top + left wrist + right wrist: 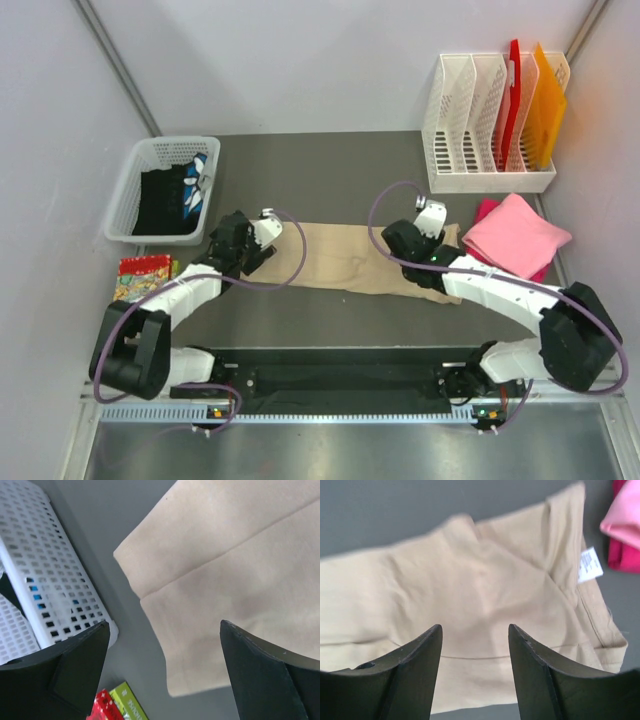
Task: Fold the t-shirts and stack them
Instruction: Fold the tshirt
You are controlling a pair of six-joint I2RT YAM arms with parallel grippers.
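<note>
A tan t-shirt (pixel 345 258) lies in a long folded strip across the middle of the dark table. A pink t-shirt (pixel 515 235) sits folded at the right, past the tan one's end. My left gripper (pixel 245 250) hangs over the tan shirt's left end. In the left wrist view its gripper (pixel 164 624) is open wide over the cloth's (pixel 235 580) corner, holding nothing. My right gripper (pixel 410 245) is over the right end. In the right wrist view it (pixel 475 627) is open just above the tan cloth (pixel 470 580), with a white label (pixel 590 564) and the pink shirt (pixel 622 515) to the right.
A white mesh basket (pixel 165 185) with dark items stands at the back left, close to the left gripper. Colourful packets (pixel 143 277) lie in front of it. A white file rack (pixel 490 120) with red and orange sheets stands at the back right.
</note>
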